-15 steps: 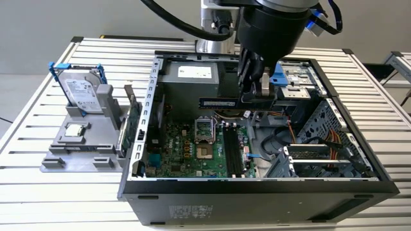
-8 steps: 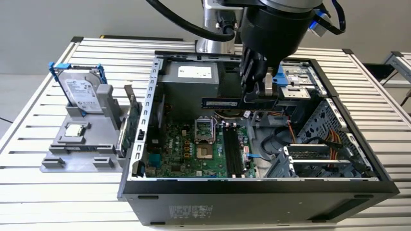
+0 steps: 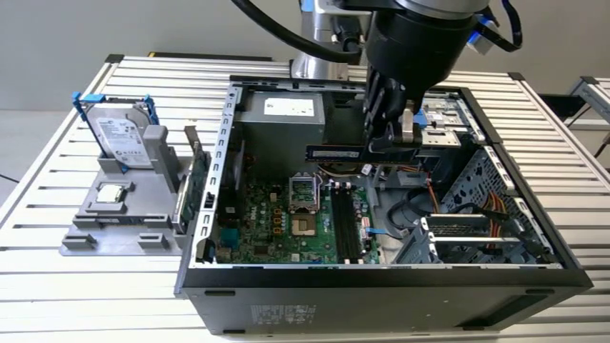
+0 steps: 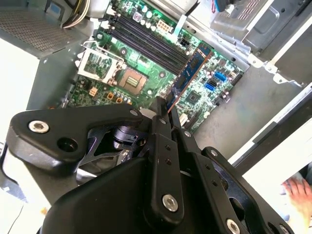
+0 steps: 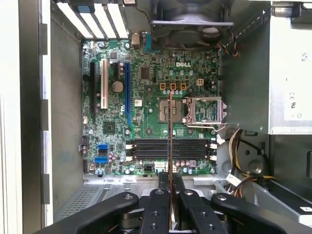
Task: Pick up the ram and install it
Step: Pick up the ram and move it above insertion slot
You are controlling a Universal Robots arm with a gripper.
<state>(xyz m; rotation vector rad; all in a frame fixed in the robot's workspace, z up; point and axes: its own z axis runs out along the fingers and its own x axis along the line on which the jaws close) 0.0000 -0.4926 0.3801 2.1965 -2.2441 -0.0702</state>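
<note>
Slatted metal makes up your surface (image 3: 76,300), and one open computer case (image 3: 381,286) lies on it, reaching close to the near edge. At the exterior view's left, beside the case, one grey holder (image 3: 114,229) carries one hard drive (image 3: 124,139) standing upright and one upright green board (image 3: 196,189). Your room to move is boxed in. The case walls ring the motherboard (image 5: 146,107), the grey power supply box (image 3: 281,118) closes the far side, and the drive cage (image 3: 476,214) and cables crowd the exterior view's right. Your hand (image 3: 386,146) is clenched on the one ram (image 3: 333,152), gripping it by one end. You hold the ram in the air above the motherboard, touching nothing else. In the exterior view its long axis runs level, pointing from the hand toward the exterior view's left. In the first wrist view you see the ram (image 5: 170,141) edge-on as a thin line leaving the hand (image 5: 170,183) and crossing the memory slots (image 5: 195,148) at right angles. You can count about four slots there, lying side by side.
</note>
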